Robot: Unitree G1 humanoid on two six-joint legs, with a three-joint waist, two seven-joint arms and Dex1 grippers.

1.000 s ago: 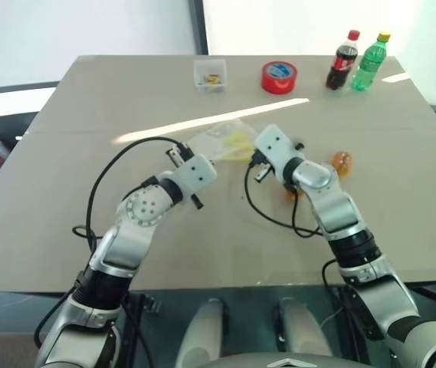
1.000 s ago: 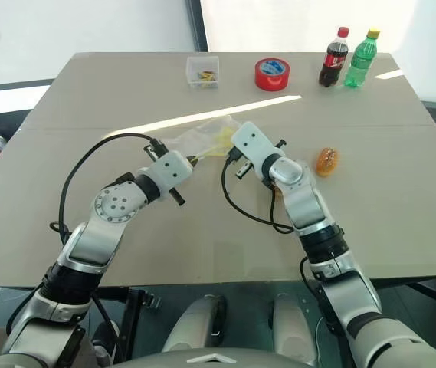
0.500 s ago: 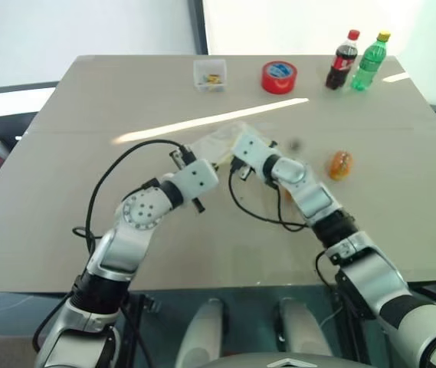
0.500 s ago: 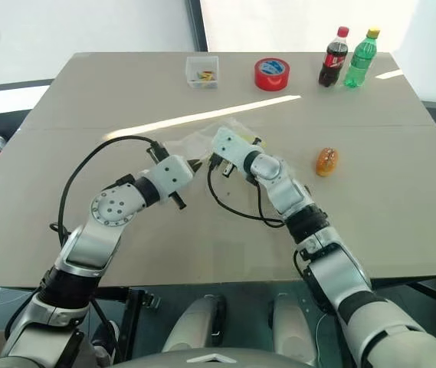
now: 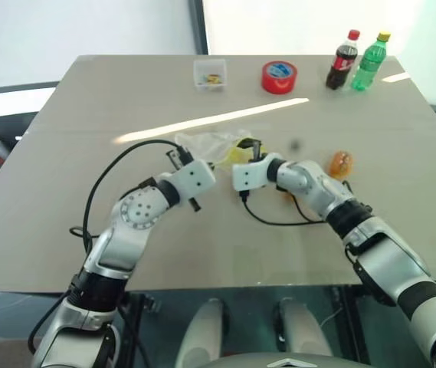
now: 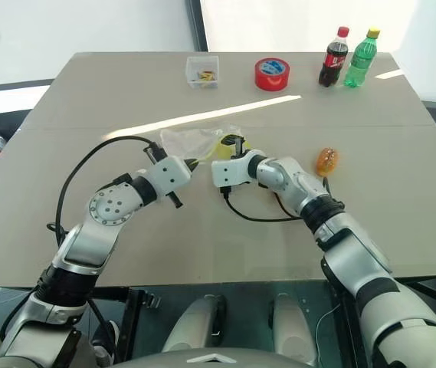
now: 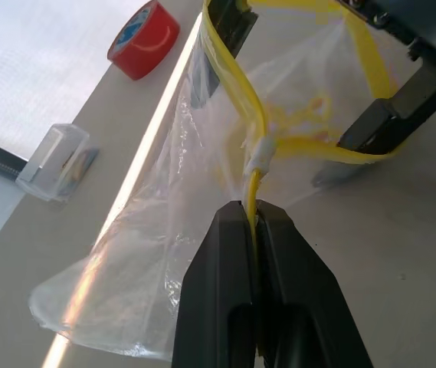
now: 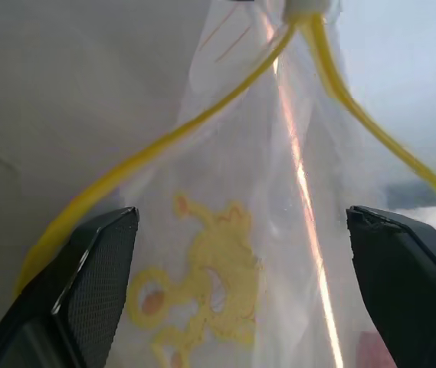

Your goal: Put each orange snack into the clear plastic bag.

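The clear plastic bag (image 5: 204,142) lies mid-table with its yellow strip (image 7: 248,100) pulled into an open loop. My left gripper (image 7: 253,213) is shut on that strip at the corner of the mouth. My right gripper (image 6: 231,146) is open, with its black fingers (image 7: 386,115) spread inside the bag's mouth, so the right wrist view looks into the bag (image 8: 279,153) past a yellow print. One orange snack (image 5: 341,163) rests on the table to the right of my right arm. A bit of a second orange snack (image 5: 287,193) peeks out under that forearm.
Along the table's far edge stand a small clear box (image 5: 210,74), a red tape roll (image 5: 279,77), a cola bottle (image 5: 342,60) and a green bottle (image 5: 369,61). Black cables hang from both wrists over the tabletop (image 5: 64,192).
My right gripper rolled, shifted left to the bag's mouth and opened wide inside it, spreading the yellow strip. The left gripper kept its hold and stayed put.
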